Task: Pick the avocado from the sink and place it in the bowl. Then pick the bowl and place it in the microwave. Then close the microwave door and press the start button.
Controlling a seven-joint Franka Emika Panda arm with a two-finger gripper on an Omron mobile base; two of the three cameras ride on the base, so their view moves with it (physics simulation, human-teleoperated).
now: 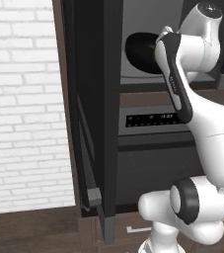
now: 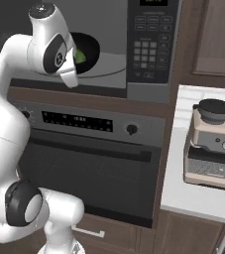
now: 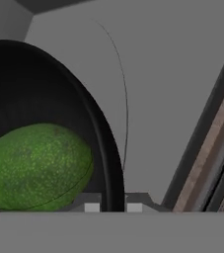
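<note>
Inside the microwave [image 2: 109, 64], the arm half hides the bowl [image 2: 86, 52] with the avocado [image 3: 37, 165]; the gripper [image 3: 109, 203] fingers pinch its rim.

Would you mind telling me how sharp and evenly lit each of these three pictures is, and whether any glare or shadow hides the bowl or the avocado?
Left base view: soft, flat light, no glare; the arm covers part of the bowl. Right base view: the avocado is a small green patch past the arm. Hand view: close, slightly blurred; the bowl's black inside shows faint shading, the avocado's speckles stay readable.
</note>
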